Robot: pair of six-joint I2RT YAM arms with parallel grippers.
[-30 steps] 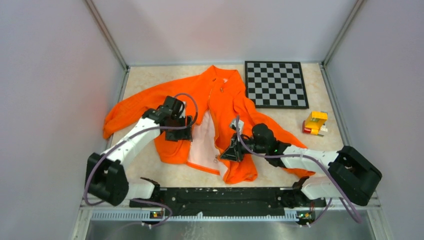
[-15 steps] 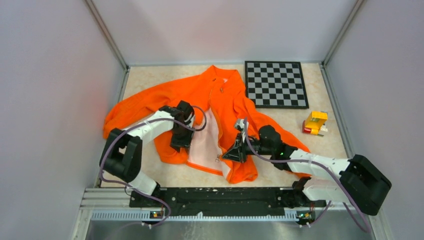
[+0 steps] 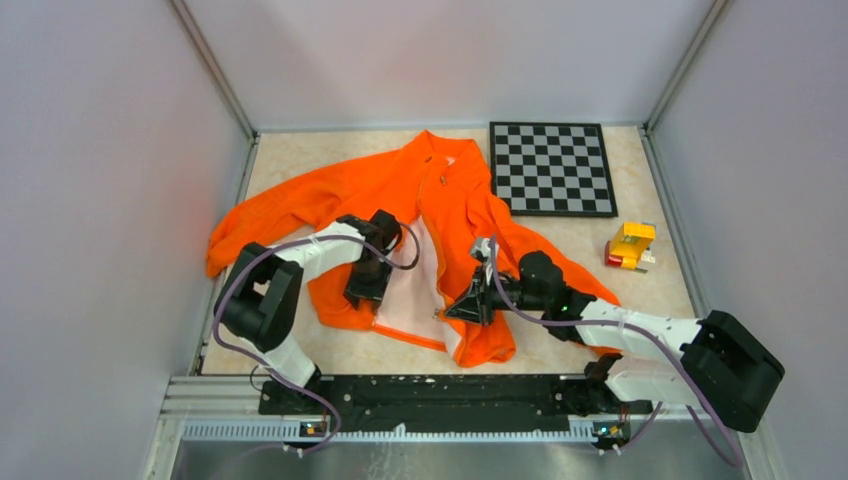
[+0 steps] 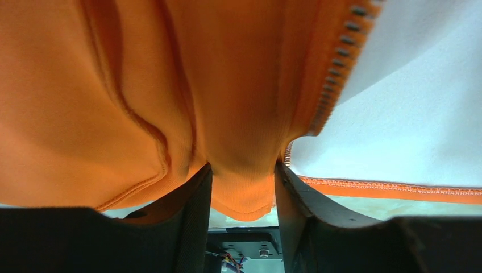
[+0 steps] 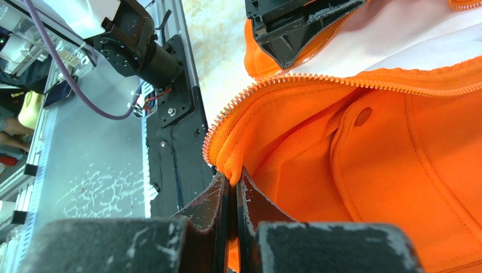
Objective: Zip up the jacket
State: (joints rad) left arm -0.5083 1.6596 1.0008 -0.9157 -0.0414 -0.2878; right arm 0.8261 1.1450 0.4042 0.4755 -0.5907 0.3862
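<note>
Partly open jacket [image 3: 440, 190], right end effector [image 5: 232, 181] pinching

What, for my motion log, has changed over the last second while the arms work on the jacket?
The left gripper slid along the jacket's open front panel toward the near edge and down. It is now closing on a fold beside the zipper teeth. The right gripper barely shifted and stays clamped on the other front edge. The chessboard and yellow toy did not move.
</note>
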